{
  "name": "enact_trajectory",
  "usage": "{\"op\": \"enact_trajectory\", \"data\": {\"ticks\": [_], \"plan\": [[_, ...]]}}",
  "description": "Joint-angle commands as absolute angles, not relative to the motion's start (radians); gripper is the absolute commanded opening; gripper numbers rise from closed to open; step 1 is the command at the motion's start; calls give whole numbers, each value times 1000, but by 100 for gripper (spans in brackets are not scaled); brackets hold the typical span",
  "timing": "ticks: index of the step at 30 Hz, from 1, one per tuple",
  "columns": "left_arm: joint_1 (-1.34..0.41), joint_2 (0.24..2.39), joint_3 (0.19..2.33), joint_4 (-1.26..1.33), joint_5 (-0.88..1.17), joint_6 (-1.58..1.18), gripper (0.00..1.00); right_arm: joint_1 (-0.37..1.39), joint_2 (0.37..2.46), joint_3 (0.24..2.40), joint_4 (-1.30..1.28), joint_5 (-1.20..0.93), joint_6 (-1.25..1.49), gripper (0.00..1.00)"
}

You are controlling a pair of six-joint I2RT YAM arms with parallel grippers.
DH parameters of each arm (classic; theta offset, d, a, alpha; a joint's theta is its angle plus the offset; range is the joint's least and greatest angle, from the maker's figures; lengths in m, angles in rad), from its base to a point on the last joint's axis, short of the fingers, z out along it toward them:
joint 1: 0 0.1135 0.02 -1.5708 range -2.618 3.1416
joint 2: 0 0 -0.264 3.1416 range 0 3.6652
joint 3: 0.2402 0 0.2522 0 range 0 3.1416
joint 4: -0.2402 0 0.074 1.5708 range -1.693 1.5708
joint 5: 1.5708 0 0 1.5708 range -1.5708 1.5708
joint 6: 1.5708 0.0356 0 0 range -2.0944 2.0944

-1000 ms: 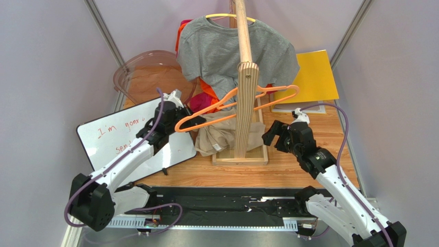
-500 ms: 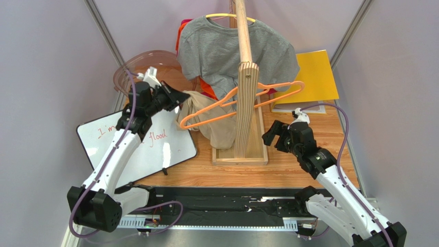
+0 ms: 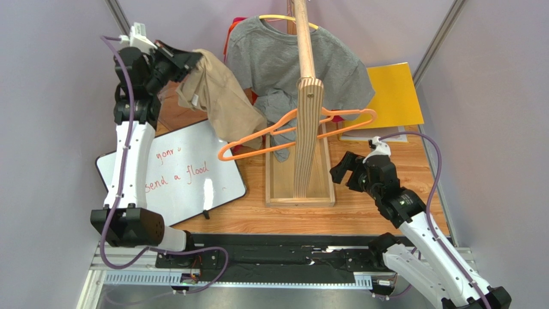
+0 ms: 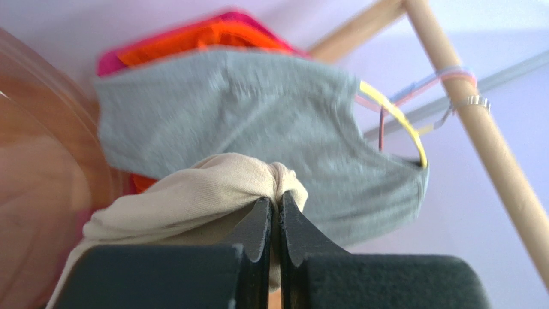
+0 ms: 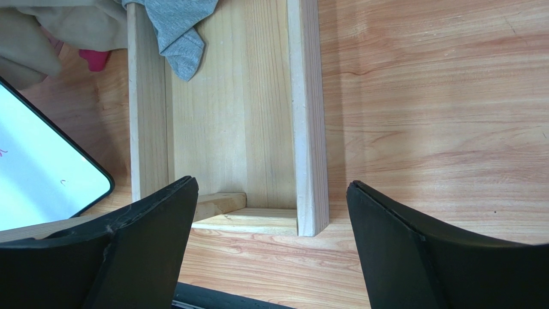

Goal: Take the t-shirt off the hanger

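Wood desk (image 3: 361,212), lilac walls. At left we see left fingers (image 4: 265,222) raised high and pinched tight on a bunch of beige t-shirt (image 3: 219,103), which drapes down-right of them to orange hanger (image 3: 222,154), btwn both arms. Right fingers (image 3: 343,168) spread wide, empty, over rack base (image 5: 309,129).

From high on its near side, the top camera looks down on the wooden rack (image 3: 308,129). The left wrist camera peers up past the left pincer (image 4: 275,205) at the rack's rail. The right wrist camera (close, low) faces down at the rack's base, shared with the top view.
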State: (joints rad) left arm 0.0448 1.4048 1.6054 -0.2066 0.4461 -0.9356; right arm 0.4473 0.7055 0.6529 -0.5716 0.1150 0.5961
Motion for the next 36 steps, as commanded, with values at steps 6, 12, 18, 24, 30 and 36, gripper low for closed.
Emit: {"op": "enact_trajectory", "data": {"ticks": [6, 12, 18, 24, 30, 36], "plan": [[176, 1621, 2040, -167, 460, -997, 0, 439, 687, 701, -574, 133, 563, 91], [244, 1781, 2288, -158, 500, -1103, 0, 436, 687, 701, -580, 132, 560, 91], [275, 1839, 2416, -124, 466, -1132, 0, 433, 677, 710, -598, 143, 558, 91], [270, 1856, 2335, -86, 482, -1118, 0, 433, 692, 719, -598, 133, 560, 91], [246, 1862, 2169, -92, 532, -1079, 0, 431, 690, 707, -586, 117, 571, 91], [166, 1841, 2004, -234, 454, -945, 0, 434, 664, 701, -592, 107, 584, 91]]}}
